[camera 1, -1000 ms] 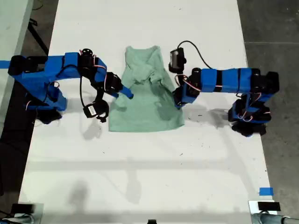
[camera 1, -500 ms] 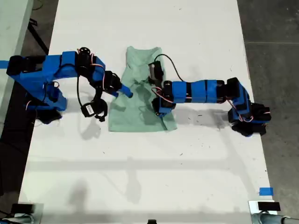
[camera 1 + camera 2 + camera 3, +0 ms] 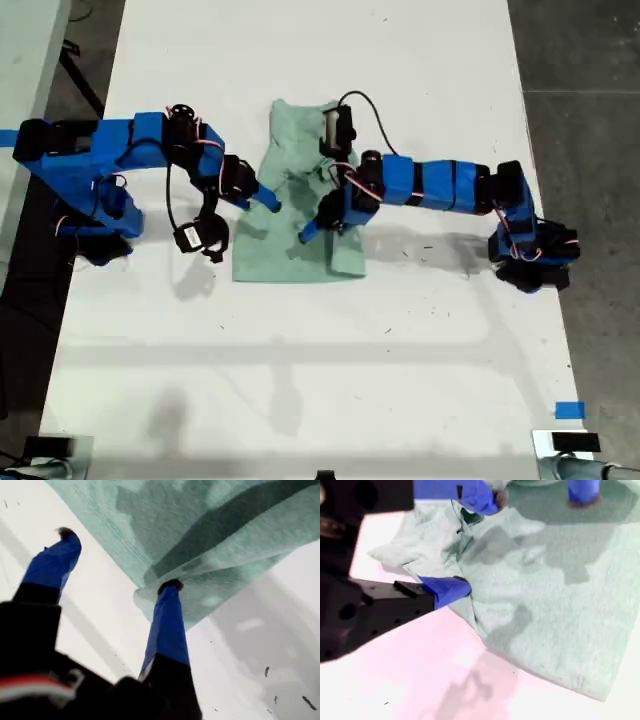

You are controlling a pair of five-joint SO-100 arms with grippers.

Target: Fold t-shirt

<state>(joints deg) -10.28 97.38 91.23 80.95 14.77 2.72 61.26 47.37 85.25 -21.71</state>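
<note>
First wrist view: the two blue fingers of my first gripper (image 3: 118,559) are spread wide. One fingertip (image 3: 171,586) hovers above a rolled fold at the rim of the t-shirt (image 3: 200,525). The other fingertip (image 3: 65,533) is over the t-shirt too and holds nothing.

In the second wrist view, my second gripper (image 3: 479,541) also has its fingers spread. One blue finger (image 3: 447,589) hovers above a wrinkled edge of the t-shirt (image 3: 550,605), and the other is further up, above a raised crease. The cloth between them is not pinched. Beyond it, a blue finger of the other arm (image 3: 581,491) hovers over the cloth.

In the exterior view, the t-shirt (image 3: 290,250) lies on the white table (image 3: 300,350) between the two arms, with its neck at the far end. Its side at the exterior view's right is folded over toward the middle. My first gripper (image 3: 318,215) reaches in from the exterior view's right, over the middle of the shirt. My second gripper (image 3: 268,200) comes from the exterior view's left and is at the shirt's edge there. A small piece of blue tape (image 3: 568,410) is on the table near the exterior view's right edge.
</note>
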